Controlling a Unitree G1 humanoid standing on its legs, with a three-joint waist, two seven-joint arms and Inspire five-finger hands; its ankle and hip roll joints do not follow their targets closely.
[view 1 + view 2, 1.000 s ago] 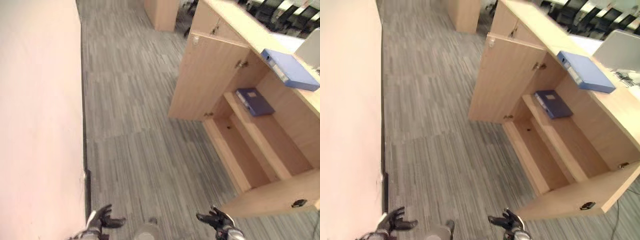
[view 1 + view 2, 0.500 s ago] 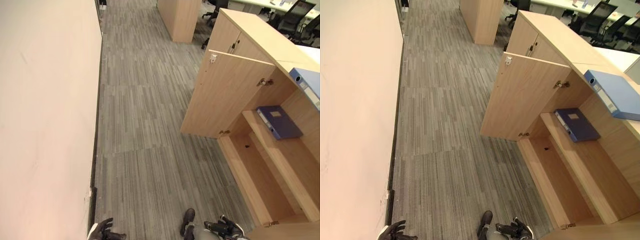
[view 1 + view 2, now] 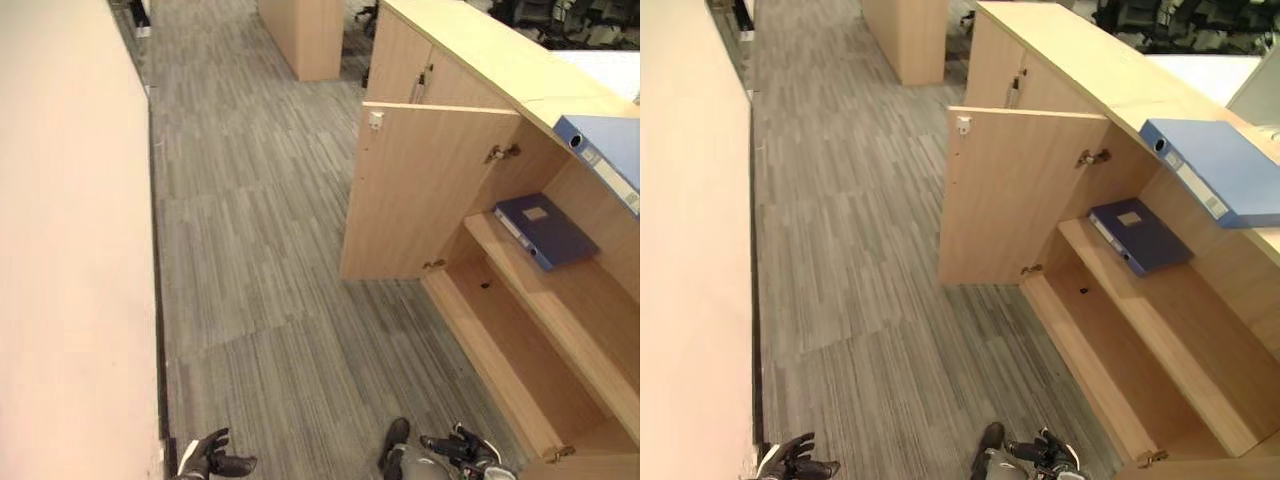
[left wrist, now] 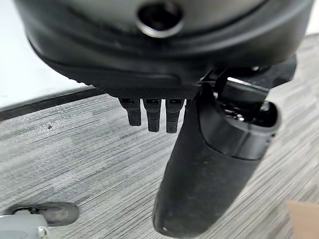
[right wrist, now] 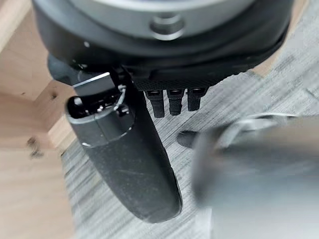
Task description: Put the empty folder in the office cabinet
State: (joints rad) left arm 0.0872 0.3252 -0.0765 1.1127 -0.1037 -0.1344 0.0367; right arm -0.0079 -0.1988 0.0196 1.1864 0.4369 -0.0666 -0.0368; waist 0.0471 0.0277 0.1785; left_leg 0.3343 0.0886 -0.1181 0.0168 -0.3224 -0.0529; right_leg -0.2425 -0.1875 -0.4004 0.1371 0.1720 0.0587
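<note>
A light blue folder (image 3: 1210, 170) lies flat on top of the wooden office cabinet (image 3: 470, 55) at the right. A dark blue folder (image 3: 545, 230) lies on the upper shelf inside, past the open door (image 3: 420, 190). The bottom compartment (image 3: 510, 350) holds nothing. My left hand (image 3: 212, 462) hangs low over the carpet near the wall, fingers straight and holding nothing; its thumb (image 4: 209, 164) stands out. My right hand (image 3: 460, 448) hangs low by the cabinet's front corner, also open and holding nothing, with its thumb (image 5: 124, 154) over carpet.
A pale wall (image 3: 70, 250) runs along the left with a dark skirting strip. Grey carpet (image 3: 250, 230) stretches between wall and cabinet. A second wooden cabinet (image 3: 300, 35) stands at the far end. The open door juts into the aisle.
The whole picture has shifted as the camera moved; the cabinet now shows more fully at the right. Both hands stay low and hold nothing.
</note>
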